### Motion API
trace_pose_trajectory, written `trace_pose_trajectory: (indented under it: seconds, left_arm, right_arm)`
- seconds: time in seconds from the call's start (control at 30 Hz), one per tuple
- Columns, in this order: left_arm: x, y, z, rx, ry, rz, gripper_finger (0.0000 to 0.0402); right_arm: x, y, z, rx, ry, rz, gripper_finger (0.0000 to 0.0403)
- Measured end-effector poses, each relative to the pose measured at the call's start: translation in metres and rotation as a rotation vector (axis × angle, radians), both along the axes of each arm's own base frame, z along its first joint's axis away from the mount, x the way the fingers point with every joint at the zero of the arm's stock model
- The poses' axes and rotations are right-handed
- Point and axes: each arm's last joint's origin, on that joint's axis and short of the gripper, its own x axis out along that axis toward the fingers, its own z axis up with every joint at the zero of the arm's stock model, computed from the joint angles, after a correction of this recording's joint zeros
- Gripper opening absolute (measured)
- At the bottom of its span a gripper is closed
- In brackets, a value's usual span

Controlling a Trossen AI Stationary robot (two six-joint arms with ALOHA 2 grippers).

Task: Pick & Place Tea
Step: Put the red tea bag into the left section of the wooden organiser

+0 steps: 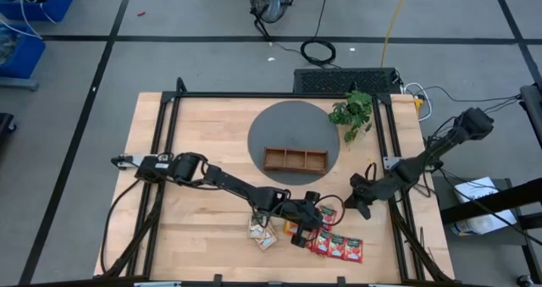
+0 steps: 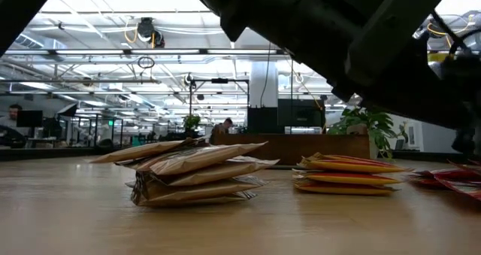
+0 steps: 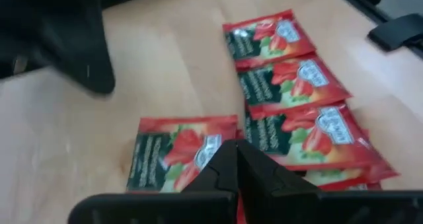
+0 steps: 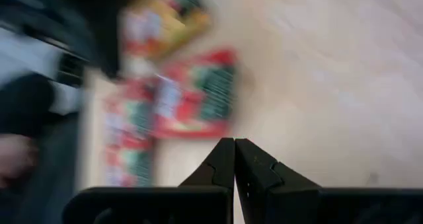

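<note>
Tea sachets lie flat near the table's near edge: pale ones (image 1: 262, 233) (image 2: 195, 174), orange ones (image 1: 292, 228) (image 2: 346, 174) and several red ones (image 1: 340, 247) (image 3: 291, 78). My left gripper (image 1: 305, 229) (image 3: 236, 151) is shut, and its tips hang over the edge of a single red sachet (image 3: 177, 152). My right gripper (image 1: 360, 201) (image 4: 234, 145) is shut too. It hovers to the right of the red sachets (image 4: 195, 98), above bare wood. My left gripper points down at the near edge of the single red sachet (image 3: 211, 145), which lies flat on the table. I cannot tell whether the shut fingertips touch it.
The brown wooden three-compartment tray (image 1: 295, 159) sits on a dark round mat (image 1: 271, 126) beyond the sachets. A green plant (image 1: 353, 113) stands at the mat's right. Black frame rails (image 1: 169, 143) run along the table's sides. Bare wood lies to the left of the sachets.
</note>
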Motion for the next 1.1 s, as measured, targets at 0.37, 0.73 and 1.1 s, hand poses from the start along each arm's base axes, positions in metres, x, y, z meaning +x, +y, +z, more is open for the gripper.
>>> trace_pose_trajectory:
  seconds: [0.37,0.73,1.1]
  left_arm:
    - [0.003,0.009,-0.001,-0.007,-0.007,0.009,0.0012]
    - [0.01,0.016,-0.021,-0.074,0.003,-0.016,0.0009]
    - [0.012,0.029,-0.022,-0.099,0.024,0.012,0.0005]
  right_arm:
    - [0.03,0.021,0.008,-0.057,0.129,-0.014,0.0002]
    - [0.037,0.026,0.01,-0.114,0.128,0.024,0.006]
    - [0.037,0.025,0.009,-0.105,0.135,0.013,0.0121]
